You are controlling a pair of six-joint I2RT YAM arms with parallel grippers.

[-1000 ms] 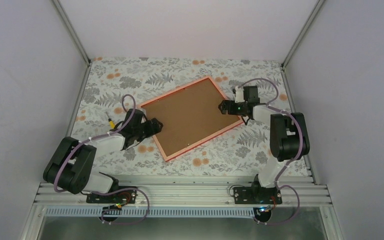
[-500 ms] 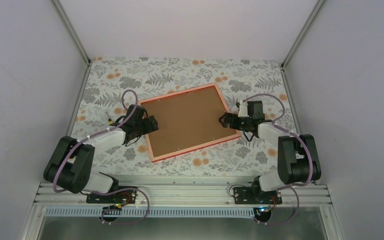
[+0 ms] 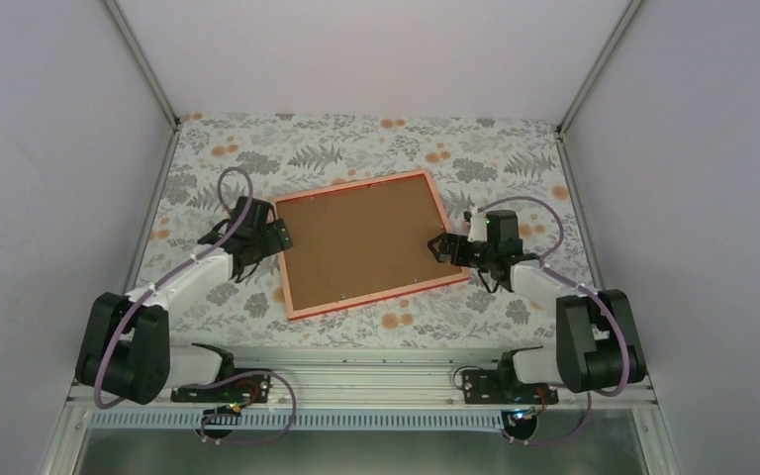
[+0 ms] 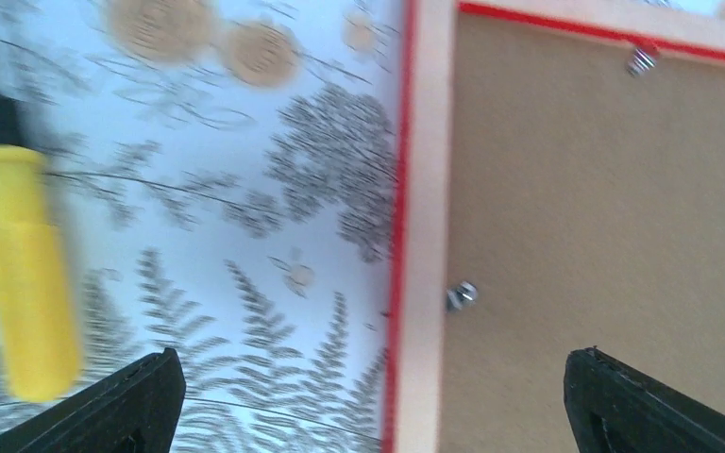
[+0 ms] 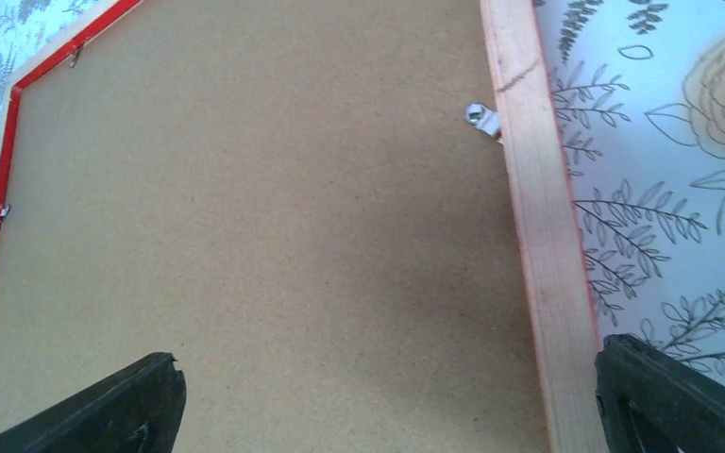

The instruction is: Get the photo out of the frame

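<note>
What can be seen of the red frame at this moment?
The frame lies flat, back up, on the floral tablecloth, slightly skewed. A brown fibreboard back sits inside a pale wooden rim with red edges and small metal tabs. The open left gripper is over its left edge, the open right gripper over its right; contact cannot be told.

You are stretching your black-and-white left arm [image 3: 183,282] low and forward from its folded elbow, and its black two-finger left gripper [image 3: 275,236] is pointing to the right. Its jaws are standing wide apart, with the dark fingertips [image 4: 132,406] showing at both lower corners of the left wrist view. You are reaching your black-and-white right arm [image 3: 544,282] inward, and its black two-finger right gripper [image 3: 439,247] is pointing left. It is spread just as wide, its fingertips [image 5: 123,406] sitting at both lower corners of the right wrist view.
</note>
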